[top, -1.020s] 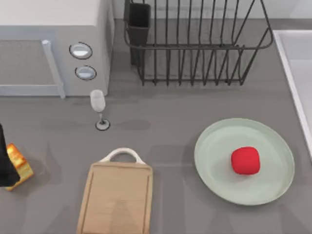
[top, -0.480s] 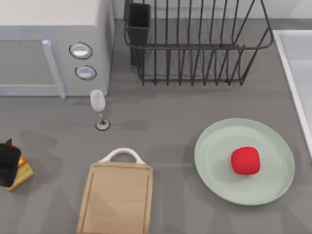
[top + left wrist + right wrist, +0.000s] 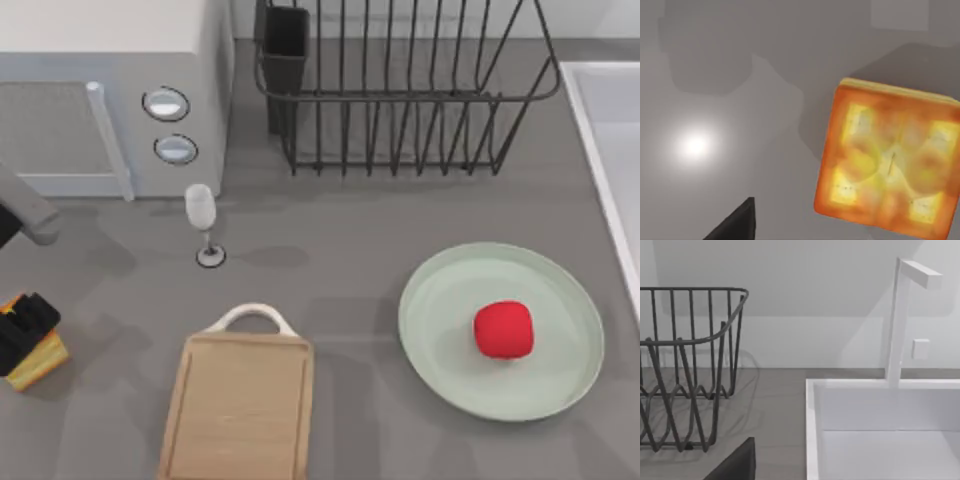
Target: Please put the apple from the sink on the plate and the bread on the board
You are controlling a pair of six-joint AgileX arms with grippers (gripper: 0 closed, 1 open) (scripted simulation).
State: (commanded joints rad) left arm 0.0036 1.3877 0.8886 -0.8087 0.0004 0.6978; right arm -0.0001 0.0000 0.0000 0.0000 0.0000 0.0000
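Note:
The bread (image 3: 40,362), a golden toast chunk with orange-brown crust, lies on the counter at the far left, left of the board (image 3: 240,405). My left gripper (image 3: 26,326) hovers open right above the bread's far side. In the left wrist view the bread (image 3: 890,160) lies flat, apart from one dark fingertip (image 3: 737,224). The red apple (image 3: 502,330) rests on the mint-green plate (image 3: 440,300) at the right. The sink (image 3: 600,110) runs along the right edge, and the right wrist view shows its white basin (image 3: 880,440). My right arm is parked out of the top view.
A microwave (image 3: 100,90) fills the back left. A small wine glass (image 3: 202,215) stands between it and the board's white handle. A dark wire dish rack (image 3: 400,90) stands at the back centre. A white faucet (image 3: 900,315) rises behind the sink.
My left gripper has shifted slightly right and turned over the bread, and a grey arm link has come into view at the left edge. The bread, apple and plate have not moved.

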